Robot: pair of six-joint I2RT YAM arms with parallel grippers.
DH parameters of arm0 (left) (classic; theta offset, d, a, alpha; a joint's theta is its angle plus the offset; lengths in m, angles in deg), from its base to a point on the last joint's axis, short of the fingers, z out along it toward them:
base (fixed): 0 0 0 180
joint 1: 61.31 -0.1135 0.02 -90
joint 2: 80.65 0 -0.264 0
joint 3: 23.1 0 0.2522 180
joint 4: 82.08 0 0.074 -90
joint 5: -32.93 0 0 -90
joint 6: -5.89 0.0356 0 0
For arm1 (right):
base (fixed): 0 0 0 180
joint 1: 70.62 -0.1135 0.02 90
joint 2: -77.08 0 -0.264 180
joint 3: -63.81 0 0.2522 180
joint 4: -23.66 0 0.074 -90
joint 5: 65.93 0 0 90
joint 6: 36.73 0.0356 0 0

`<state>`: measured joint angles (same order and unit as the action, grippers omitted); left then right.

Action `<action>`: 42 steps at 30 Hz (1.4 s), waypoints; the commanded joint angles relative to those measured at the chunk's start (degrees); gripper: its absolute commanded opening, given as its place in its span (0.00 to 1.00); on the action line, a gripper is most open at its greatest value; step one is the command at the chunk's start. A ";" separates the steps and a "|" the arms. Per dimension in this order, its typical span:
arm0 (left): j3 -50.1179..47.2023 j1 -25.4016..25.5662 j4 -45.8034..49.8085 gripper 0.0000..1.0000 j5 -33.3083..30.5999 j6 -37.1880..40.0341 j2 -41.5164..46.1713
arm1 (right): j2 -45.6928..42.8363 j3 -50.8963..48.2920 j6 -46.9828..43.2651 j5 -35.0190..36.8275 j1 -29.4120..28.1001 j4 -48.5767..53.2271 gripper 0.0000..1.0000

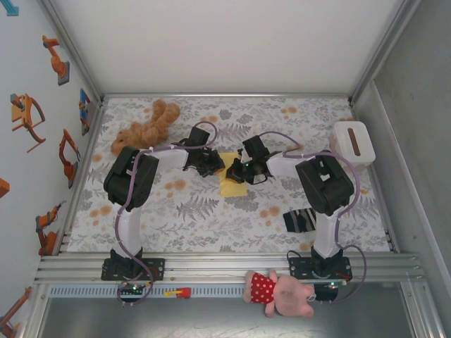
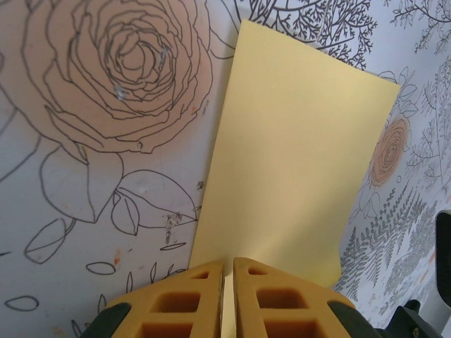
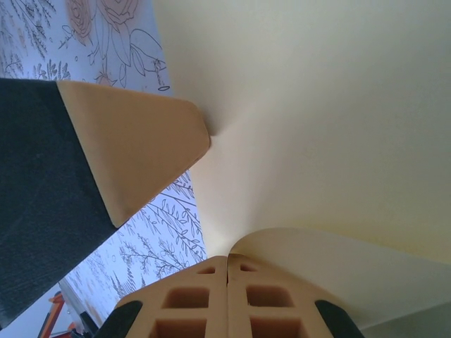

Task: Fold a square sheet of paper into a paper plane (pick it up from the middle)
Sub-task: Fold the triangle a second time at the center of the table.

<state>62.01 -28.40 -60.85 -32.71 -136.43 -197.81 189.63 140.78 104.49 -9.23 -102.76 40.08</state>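
Note:
The square sheet of paper [image 1: 232, 186] is pale yellow and lies mid-table on the floral cloth, between my two grippers. In the left wrist view the sheet [image 2: 296, 155] stretches away from my left gripper [image 2: 229, 262], whose jaws are slightly open over its near edge with a sliver of paper between the pads. My left gripper [image 1: 213, 167] and right gripper [image 1: 237, 173] meet over the sheet. In the right wrist view my right gripper [image 3: 227, 259] is shut, and a flap of the sheet [image 3: 317, 127] curls out from its tips. The left gripper's fingertip [image 3: 141, 148] presses the paper just ahead.
A brown teddy [image 1: 144, 127] lies at the back left. A white box with a brown slot [image 1: 352, 141] stands at the back right. A striped sock [image 1: 301, 220] lies beside the right arm. A pink plush in a red dress [image 1: 282, 292] sits on the front rail.

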 commanded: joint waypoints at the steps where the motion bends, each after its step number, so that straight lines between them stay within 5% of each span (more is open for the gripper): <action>1: -1.17 -0.12 2.60 0.13 -0.28 -0.61 -1.94 | 0.56 1.42 -1.07 2.17 -0.40 1.12 0.00; 42: -1.56 -0.12 2.11 0.13 0.28 -0.80 -2.28 | 1.88 2.75 -2.79 2.01 -0.73 3.39 0.00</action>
<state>61.99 -28.40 -61.44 -31.97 -136.47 -198.07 190.35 142.11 102.74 -7.80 -102.98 41.72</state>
